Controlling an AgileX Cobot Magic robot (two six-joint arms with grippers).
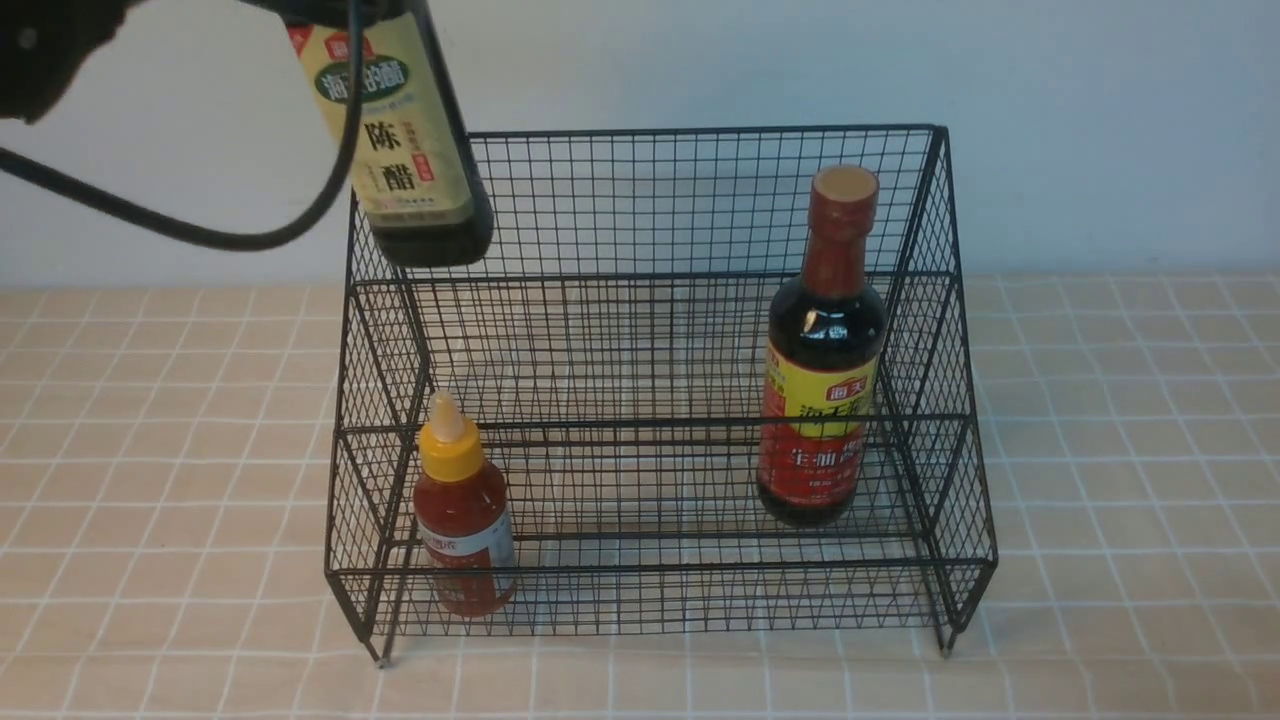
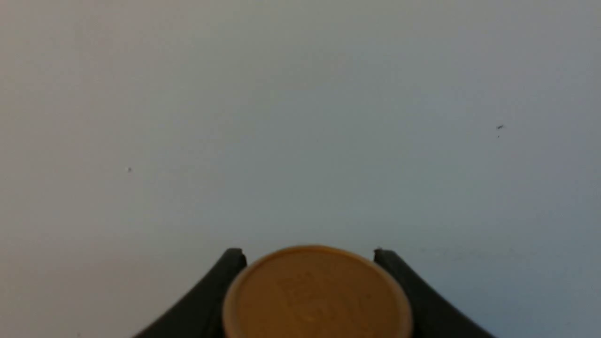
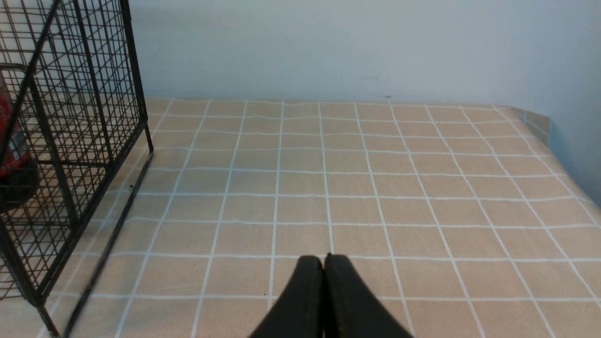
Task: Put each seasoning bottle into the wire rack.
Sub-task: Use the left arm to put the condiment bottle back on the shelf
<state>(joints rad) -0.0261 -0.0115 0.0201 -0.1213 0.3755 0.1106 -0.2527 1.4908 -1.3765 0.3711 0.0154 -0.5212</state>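
Hanging in the air by the upper left corner of the wire rack point(image 1: 700, 130), the tall dark bottle point(image 1: 410, 150) w/ beige label is gripped up top by the left jaws. Front view cuts off the neck and the grip itself. Left wrist view shows its gold cap point(image 2: 314, 295) sitting btwn the two dark fingers point(image 2: 225, 286), which close on it from both sides. The bottle tilts a bit, base swung toward the right. That base shows level w/ the upper part of the rack's back, resting on neither tier. A black cable point(image 1: 200, 235) loops down beside it.

In the front lower tier, left end, the small red bottle point(image 1: 465, 520) w/ yellow nozzle cap stands upright. On the right, inside the rack, the red-neck bottle point(image 1: 825, 380) also stands upright; can't tell for sure which tier it's on.

As for the right jaws, they're pressed fully together, holding nothing, low over the tiled bench point(image 3: 375, 188) just off the rack's right side.
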